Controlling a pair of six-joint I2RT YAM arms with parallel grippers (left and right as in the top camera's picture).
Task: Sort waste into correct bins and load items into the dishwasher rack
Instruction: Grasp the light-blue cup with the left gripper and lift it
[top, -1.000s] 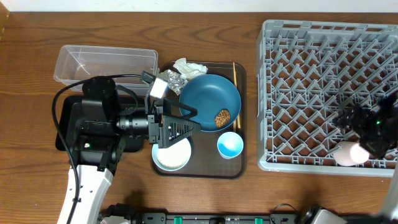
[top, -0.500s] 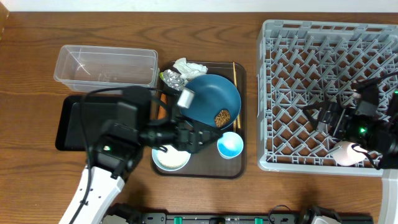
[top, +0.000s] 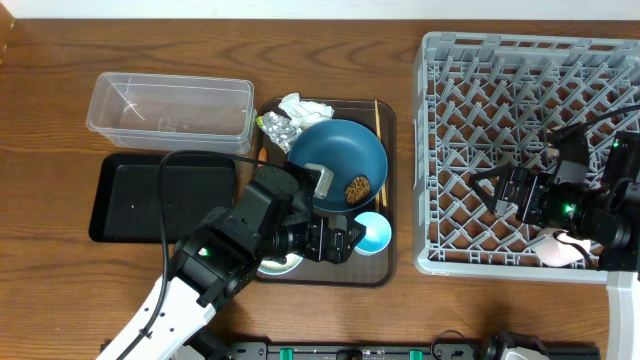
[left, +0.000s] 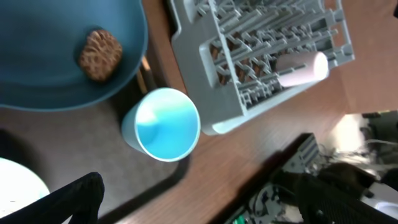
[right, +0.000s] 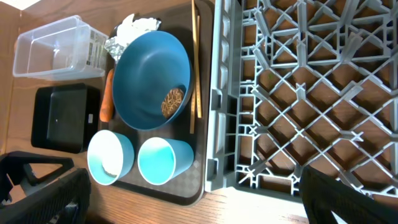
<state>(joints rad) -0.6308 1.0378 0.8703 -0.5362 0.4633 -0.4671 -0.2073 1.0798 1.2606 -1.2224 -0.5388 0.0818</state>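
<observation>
My left gripper (top: 345, 240) is open and empty, high over the brown tray beside the light-blue cup (top: 372, 232); in the left wrist view the cup (left: 163, 124) stands upright just ahead of the open fingers (left: 199, 208). The blue plate (top: 335, 158) holds the brown food lump (top: 357, 188). The arm partly hides the white bowl (top: 275, 263), which holds rice (right: 109, 163). The carrot (right: 106, 104) lies left of the plate. Paper (top: 303, 106), foil (top: 278, 127) and chopsticks (top: 377, 115) lie at the tray's back. My right gripper (top: 500, 190) is open over the rack (top: 520, 60). The pink cup (top: 565, 246) lies in the rack.
The clear tub (top: 170, 105) stands at the back left, and the black tray (top: 150, 195) lies in front of it. The brown serving tray (top: 385, 270) sits between them and the rack. The table's front edge is close below the tray.
My left arm turned over the tray and its open gripper came down toward the light-blue cup. My right gripper moved left over the rack, away from the pink cup lying there.
</observation>
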